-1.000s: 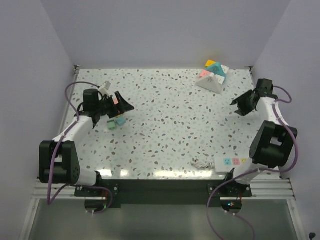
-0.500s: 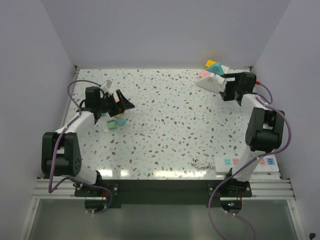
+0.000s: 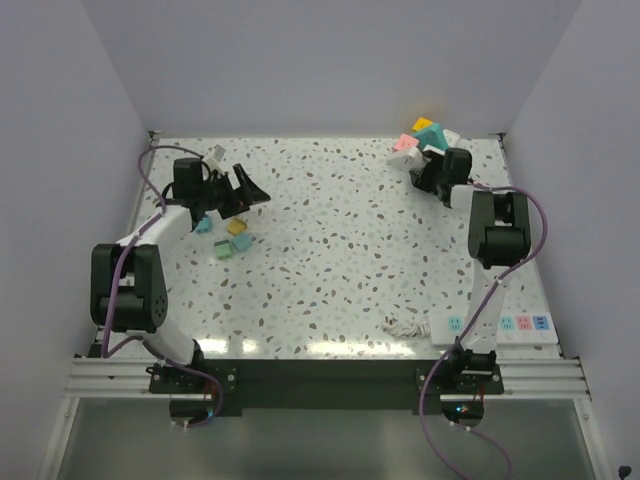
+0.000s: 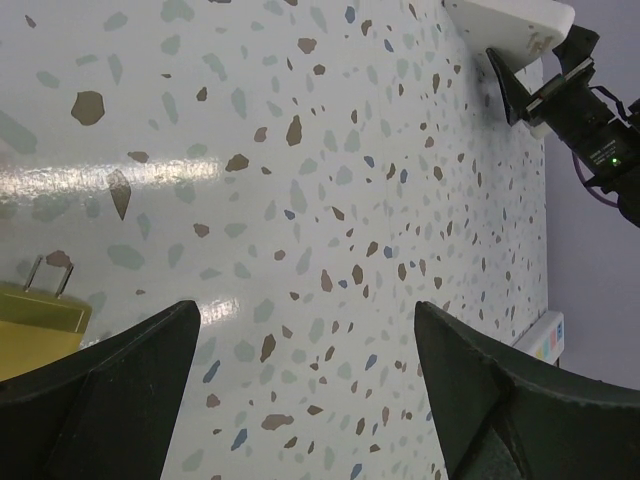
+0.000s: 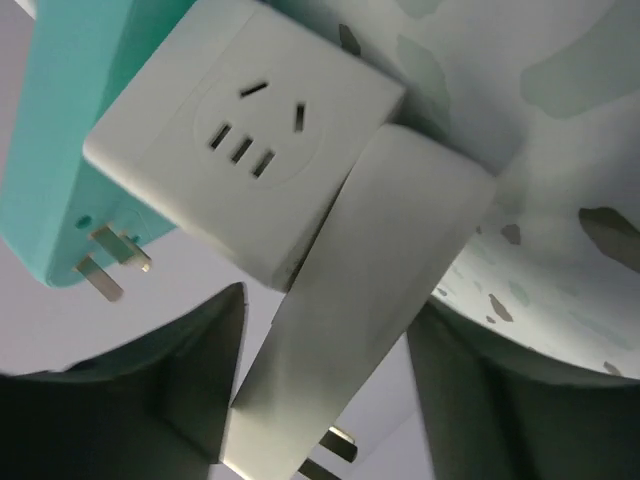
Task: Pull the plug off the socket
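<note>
A cluster of plug adapters (image 3: 422, 145) in white, pink, yellow and teal sits at the table's back right. My right gripper (image 3: 432, 168) is right against it. In the right wrist view the gripper (image 5: 330, 300) is open, with one jaw on each side of a flat white plug (image 5: 380, 260) whose metal prongs (image 5: 330, 455) point toward me. That plug lies against a white cube socket (image 5: 240, 140), with a teal adapter (image 5: 60, 130) beside it. My left gripper (image 3: 246, 190) is open and empty over the back left; it also shows in the left wrist view (image 4: 305, 310).
Small teal (image 3: 203, 226), yellow (image 3: 238, 227) and green (image 3: 222, 249) adapters lie near the left arm. A white power strip (image 3: 495, 325) with a coiled cable (image 3: 402, 325) lies at the front right. White walls close in the table on three sides.
My right arm has swung from the right edge inward to the adapter cluster, and its jaws now straddle the white plug. My left gripper has moved slightly toward the back.
</note>
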